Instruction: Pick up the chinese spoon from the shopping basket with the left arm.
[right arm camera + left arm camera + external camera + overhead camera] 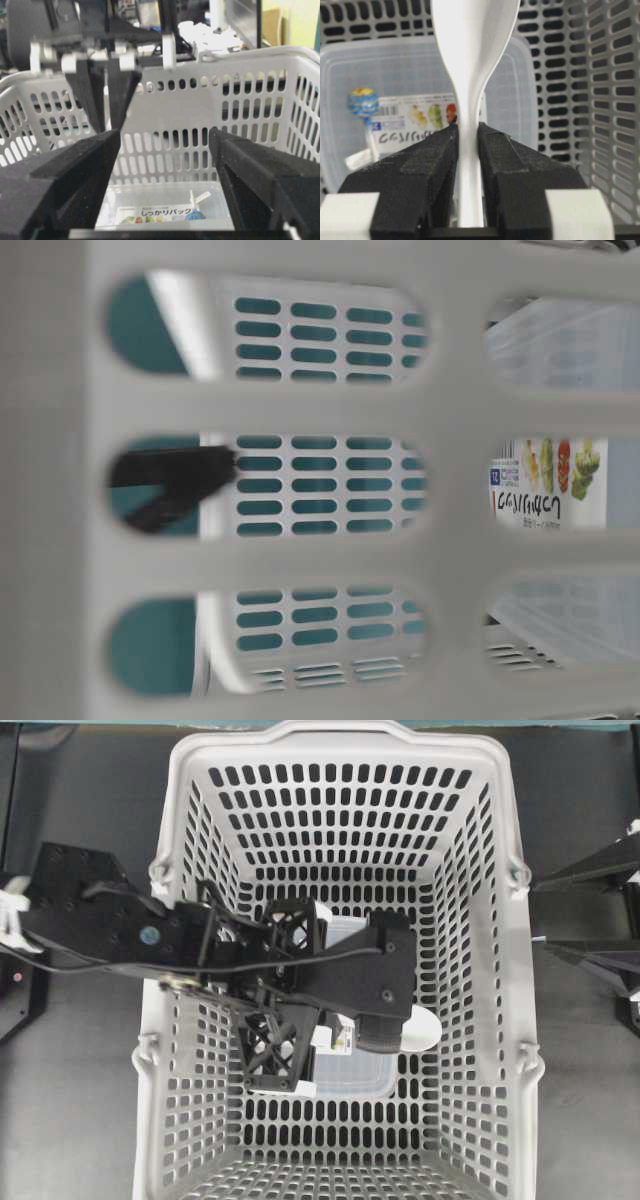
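Note:
The glossy white chinese spoon [470, 75] is clamped by its handle between my left gripper's [469, 131] two black fingers. Its bowl points away from the gripper, above the clear container. In the overhead view the left arm reaches into the grey shopping basket [185, 780] from the left. Only the spoon's bowl [422, 1028] shows there, past the wrist block that hides the left gripper [385, 1025]. My right gripper [165, 145] is open and empty. It sits outside the basket's right wall [562, 915], facing it.
A clear lidded container with a printed label [395, 75] lies on the basket floor under the spoon. It also shows in the overhead view [355, 1072] and the right wrist view [165, 207]. The slotted basket walls [615, 100] stand close on the right.

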Motion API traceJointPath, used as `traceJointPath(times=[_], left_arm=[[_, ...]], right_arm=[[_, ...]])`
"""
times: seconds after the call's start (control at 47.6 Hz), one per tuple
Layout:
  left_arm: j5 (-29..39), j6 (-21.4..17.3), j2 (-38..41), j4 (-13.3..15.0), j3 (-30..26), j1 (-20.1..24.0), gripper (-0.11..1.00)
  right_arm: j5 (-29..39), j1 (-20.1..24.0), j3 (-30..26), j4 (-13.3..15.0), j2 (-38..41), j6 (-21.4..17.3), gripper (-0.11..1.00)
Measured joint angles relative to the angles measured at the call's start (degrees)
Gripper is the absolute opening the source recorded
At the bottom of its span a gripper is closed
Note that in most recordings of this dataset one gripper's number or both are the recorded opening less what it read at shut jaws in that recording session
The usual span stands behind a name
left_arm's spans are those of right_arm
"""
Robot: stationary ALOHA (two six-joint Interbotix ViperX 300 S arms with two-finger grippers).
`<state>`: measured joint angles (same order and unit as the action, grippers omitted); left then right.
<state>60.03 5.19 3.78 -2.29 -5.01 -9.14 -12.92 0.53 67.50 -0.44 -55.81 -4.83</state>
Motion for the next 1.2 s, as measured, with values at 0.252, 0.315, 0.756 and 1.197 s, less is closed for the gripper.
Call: traceJointPath(times=[0.252, 0.315, 0.756, 1.197], left_arm=[[3.6, 0.0, 0.0, 0.0, -4.04, 0.0, 0.12], [3.78, 0.0, 0.0, -0.09, -4.13, 0.0, 0.12], [3.87, 0.0, 0.0, -0.09, -4.13, 0.0, 0.12], [3.87, -0.09, 0.0, -0.09, -4.13, 0.0, 0.12]], right_arm=[[0.0, -0.09, 0.0, 0.0, 0.0, 0.0, 0.69], [0.0, 0.0, 0.0, 0.0, 0.0, 0.0, 0.69], [0.0, -0.09, 0.0, 0.0, 0.0, 0.0, 0.69], [0.0, 0.0, 0.0, 0.09, 0.0, -0.09, 0.69]])
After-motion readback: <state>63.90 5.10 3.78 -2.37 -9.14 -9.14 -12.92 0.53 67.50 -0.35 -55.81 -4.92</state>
